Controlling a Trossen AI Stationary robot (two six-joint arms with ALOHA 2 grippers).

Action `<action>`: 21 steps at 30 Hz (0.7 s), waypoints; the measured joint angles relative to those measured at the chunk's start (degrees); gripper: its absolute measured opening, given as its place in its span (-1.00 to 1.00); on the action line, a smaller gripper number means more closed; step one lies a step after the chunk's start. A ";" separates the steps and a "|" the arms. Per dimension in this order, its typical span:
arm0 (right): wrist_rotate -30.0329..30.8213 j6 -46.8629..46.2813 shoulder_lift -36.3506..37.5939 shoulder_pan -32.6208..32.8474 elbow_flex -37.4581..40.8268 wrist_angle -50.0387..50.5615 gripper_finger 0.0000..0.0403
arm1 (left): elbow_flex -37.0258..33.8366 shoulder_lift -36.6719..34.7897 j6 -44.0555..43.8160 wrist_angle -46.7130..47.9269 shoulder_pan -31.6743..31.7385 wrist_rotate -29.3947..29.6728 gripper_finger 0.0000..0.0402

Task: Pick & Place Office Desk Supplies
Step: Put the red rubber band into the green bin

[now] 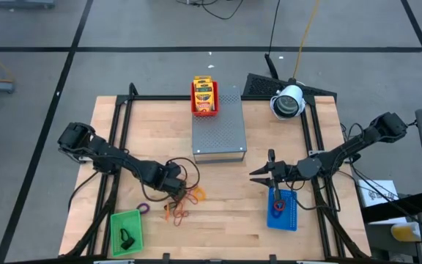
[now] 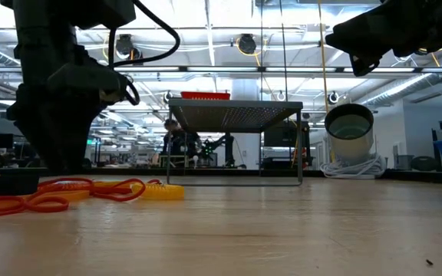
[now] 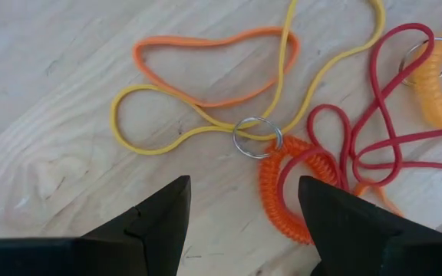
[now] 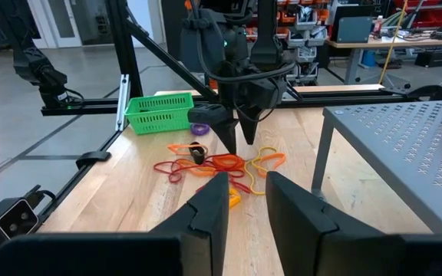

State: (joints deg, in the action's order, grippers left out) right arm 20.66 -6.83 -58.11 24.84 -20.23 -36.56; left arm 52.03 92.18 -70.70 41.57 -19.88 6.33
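The left gripper (image 3: 240,218) is hovering, fingers spread, over looping orange (image 3: 213,65), yellow (image 3: 198,126) and red rubber bands (image 3: 390,115) on grainy wood; the right gripper (image 1: 258,174) is waiting empty, fingers slightly parted.

Left gripper (image 1: 176,181) above band tangle (image 1: 184,203)
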 joint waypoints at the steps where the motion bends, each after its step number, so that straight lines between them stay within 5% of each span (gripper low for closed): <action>1: -0.01 0.00 0.00 0.00 0.00 0.01 -0.62 | 0.00 0.00 0.03 -0.22 0.00 -0.23 0.25; 21: -0.01 -0.68 0.00 0.00 0.00 -0.02 -0.62 | -0.90 0.04 0.08 -5.55 0.00 -2.00 0.25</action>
State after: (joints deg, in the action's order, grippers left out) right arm 20.64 -7.51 -58.11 24.84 -20.23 -36.58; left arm 51.13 92.23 -70.62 36.02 -19.88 4.33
